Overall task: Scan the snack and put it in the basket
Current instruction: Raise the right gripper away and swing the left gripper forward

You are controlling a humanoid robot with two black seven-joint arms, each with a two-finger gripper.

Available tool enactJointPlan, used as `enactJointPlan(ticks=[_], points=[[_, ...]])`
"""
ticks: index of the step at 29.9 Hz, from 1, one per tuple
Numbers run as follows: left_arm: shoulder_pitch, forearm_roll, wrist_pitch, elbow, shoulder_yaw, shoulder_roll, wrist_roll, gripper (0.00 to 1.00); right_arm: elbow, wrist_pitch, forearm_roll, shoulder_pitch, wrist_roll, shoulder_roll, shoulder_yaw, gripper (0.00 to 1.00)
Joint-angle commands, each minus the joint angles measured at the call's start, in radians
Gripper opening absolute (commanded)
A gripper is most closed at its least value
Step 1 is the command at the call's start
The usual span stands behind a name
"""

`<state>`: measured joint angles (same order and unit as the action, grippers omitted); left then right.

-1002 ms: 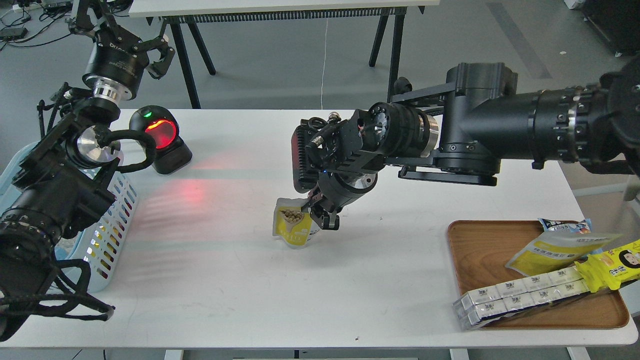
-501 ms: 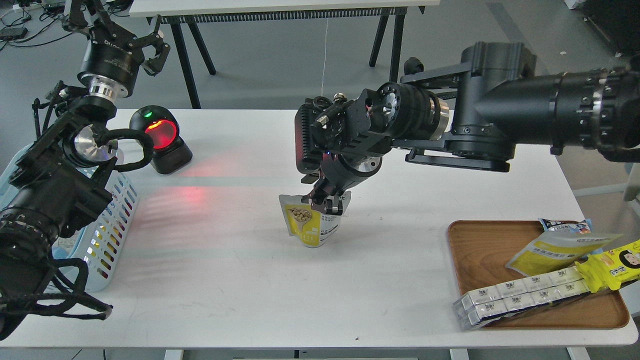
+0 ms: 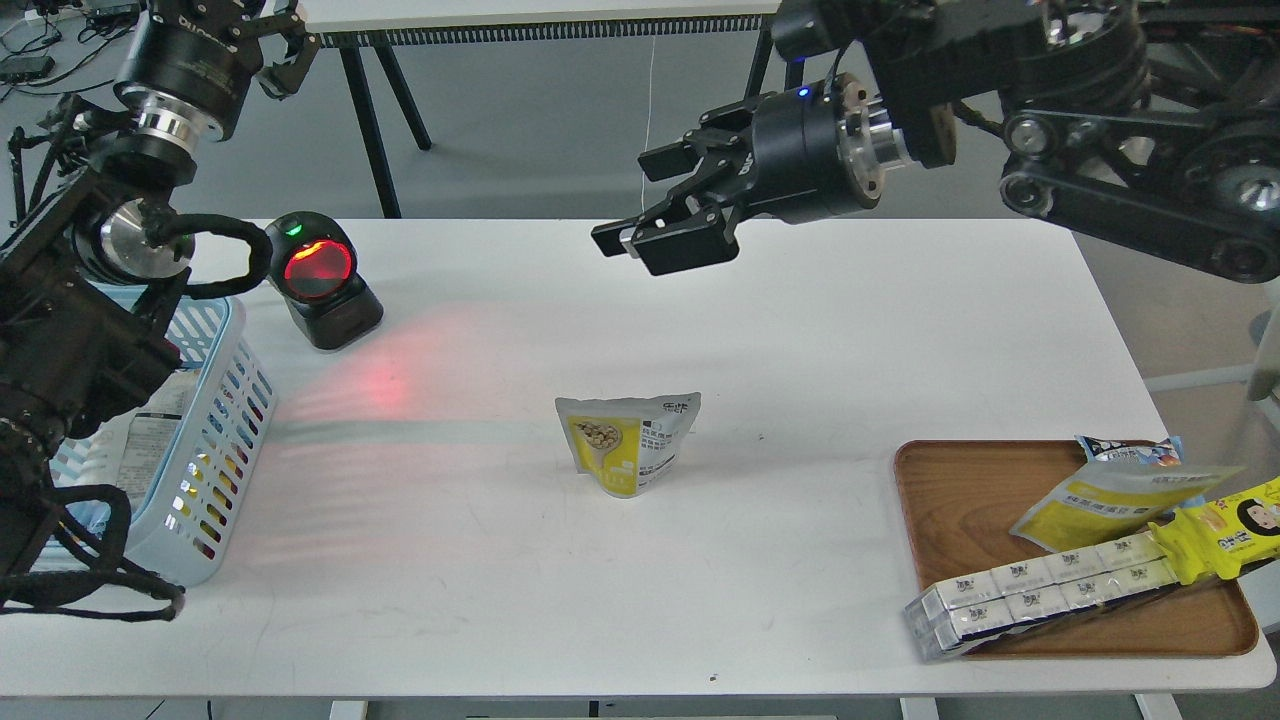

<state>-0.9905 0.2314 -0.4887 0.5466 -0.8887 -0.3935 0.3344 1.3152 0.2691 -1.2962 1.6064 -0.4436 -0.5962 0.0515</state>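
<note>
One long white multipack (image 3: 1040,598) lies in the one wooden tray (image 3: 955,500) at near right; one snack (image 3: 627,443) stands alone mid-bench, one basket (image 3: 215,420) at left, one scanner (image 3: 318,282) beyond; right gripper (image 3: 640,238) hangs high, fingers apart, empty; left gripper (image 3: 280,40) far left, state unclear
</note>
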Motion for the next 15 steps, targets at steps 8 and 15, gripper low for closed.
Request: enactJointPlan(ticks=[8, 15], points=[[-0.111, 0.21, 0.0, 0.185, 0.186, -0.119, -0.043, 0.99, -0.072, -0.019, 0.533, -0.373, 0.002, -0.096, -0.41, 0.98], [-0.146, 0.559, 0.0, 0.418, 0.195, -0.235, -0.032, 0.99, -0.276, 0.008, 0.961, -0.471, 0.008, -0.031, -0.492, 0.99]])
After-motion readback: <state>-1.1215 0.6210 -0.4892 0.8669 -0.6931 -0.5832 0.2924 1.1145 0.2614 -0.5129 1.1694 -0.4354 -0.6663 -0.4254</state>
